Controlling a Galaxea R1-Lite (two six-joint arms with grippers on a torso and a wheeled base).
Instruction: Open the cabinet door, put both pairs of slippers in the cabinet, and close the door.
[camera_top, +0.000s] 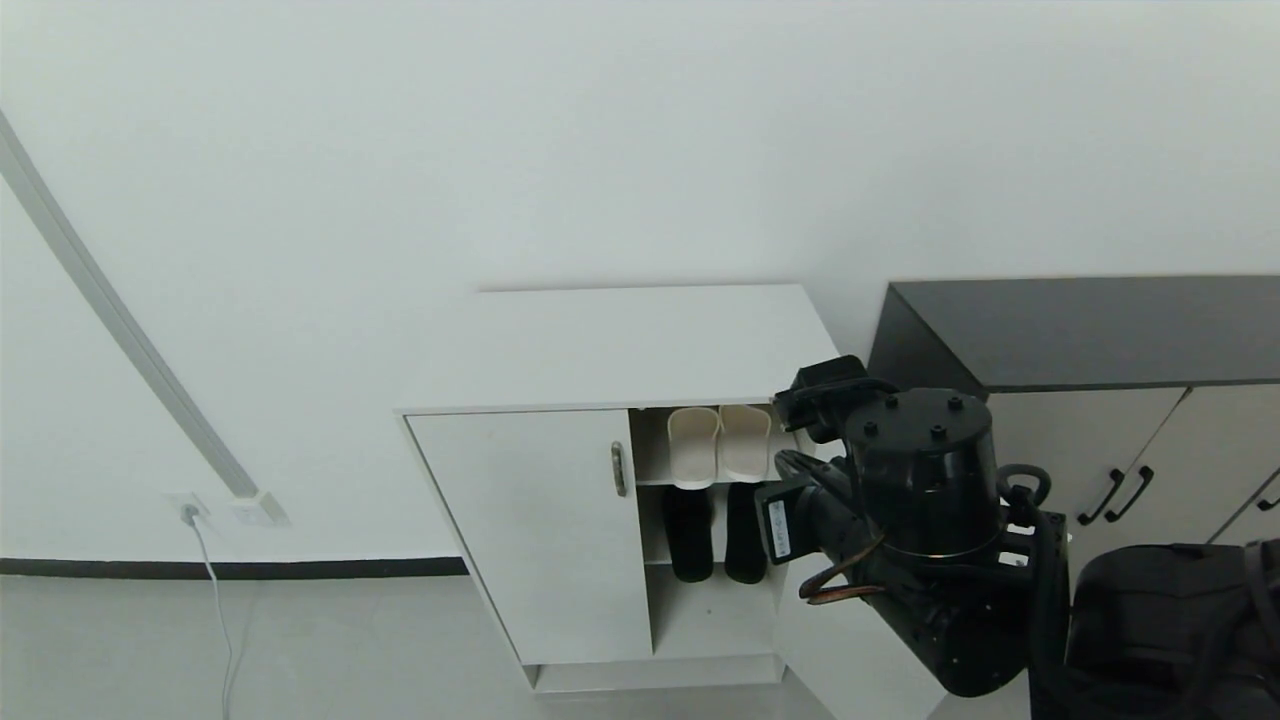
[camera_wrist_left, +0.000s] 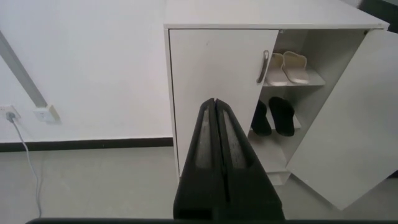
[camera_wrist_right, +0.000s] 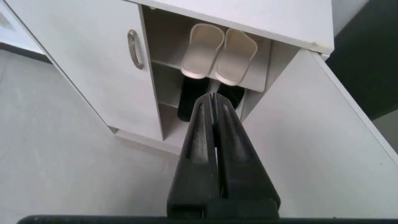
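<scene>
Two claws are pressed shut with nothing between them: the right gripper (camera_wrist_right: 215, 98) has its fingers closed flat together, and the left gripper (camera_wrist_left: 214, 101) is closed in the same way. The right one hangs in front of the open half of the white shoe cabinet (camera_top: 640, 345) and points at the shelves; the left one is farther back, facing the shut door (camera_wrist_left: 217, 87) with its metal handle (camera_wrist_left: 263, 66). Inside, the beige slippers (camera_wrist_right: 219, 45) lie side by side on the upper shelf, and the black slippers (camera_top: 715, 530) stand on the shelf below them. The open door (camera_wrist_right: 311, 143) is swung far out on the robot's right, just beside the right arm. I judge that both pairs are already put away, so only the closing of the door is left. For this the right gripper probably must go around to the outer face of that door and push it in an arc toward the cabinet front. The arm itself is between the door and the opening, so it must first come out of the way, or the door will hit it. Close on the right stands a sideboard with a dark top (camera_top: 1080, 330), which gives little room on that side. Well apart on the left, a wall socket (camera_top: 188, 512) with a white cable (camera_top: 222, 620) is no obstacle.
</scene>
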